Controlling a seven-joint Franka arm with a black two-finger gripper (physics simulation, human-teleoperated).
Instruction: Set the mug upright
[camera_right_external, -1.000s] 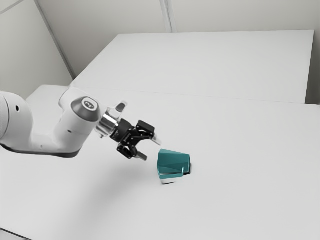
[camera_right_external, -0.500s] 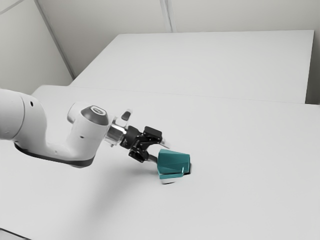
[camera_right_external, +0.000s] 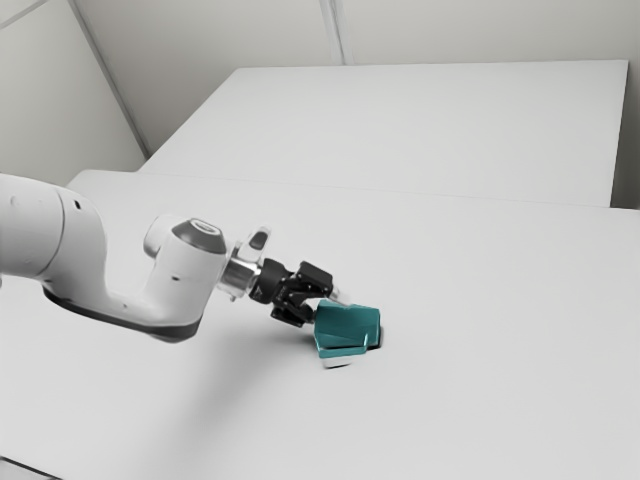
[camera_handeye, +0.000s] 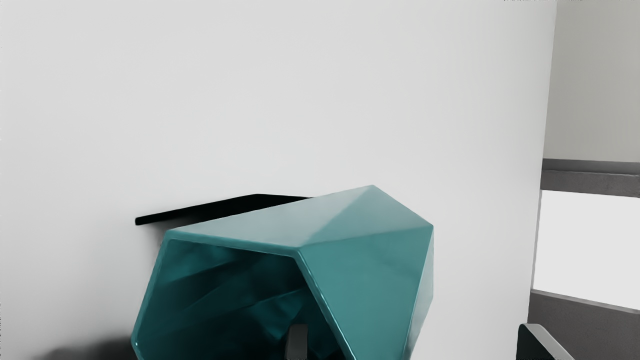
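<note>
The claw (camera_right_external: 328, 307) stands open near the exterior view's centre, one finger inside the tipped mug (camera_right_external: 348, 325), whose wall blocks the gap; white table (camera_right_external: 480, 400) around.

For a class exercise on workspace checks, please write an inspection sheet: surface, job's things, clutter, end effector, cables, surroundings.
Surface: smooth white flat-topped table.
Job's things: glossy teal faceted mug, on its side, mouth facing the end effector.
Clutter: nothing seen.
End effector: black two-finger end effector, open; one fingertip inside the mug's mouth, the other outside.
Cables: nothing seen.
Surroundings: plain pale grey walls.
</note>
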